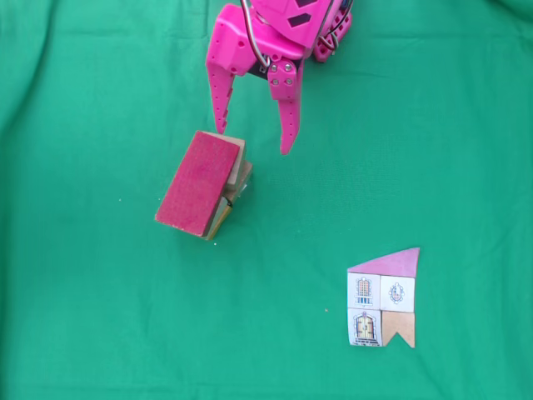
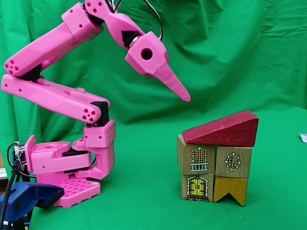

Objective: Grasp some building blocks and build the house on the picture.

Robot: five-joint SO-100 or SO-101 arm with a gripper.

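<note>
Down the left of a fixed view my pink arm (image 2: pixel 62 100) is folding up from its base, beside a blue clamp (image 2: pixel 29 197) at the bench's edge. My claw (image 1: pixel 254 142) is hanging in the air with its two pointed fingers spread wide, gripping nothing, just above and to the right of the house (image 2: pixel 216 160). The house is standing on the green cloth (image 1: pixel 100 317): four building blocks (image 2: pixel 197 159) are sitting two over two, bearing printed windows and a door, with one yellow face at lower right, and the dark-red slab (image 1: pixel 198 181) is lying tilted across them as the roof. Further right in a fixed view, the picture (image 1: pixel 383 298) is lying flat on the cloth, well apart from the house.
</note>
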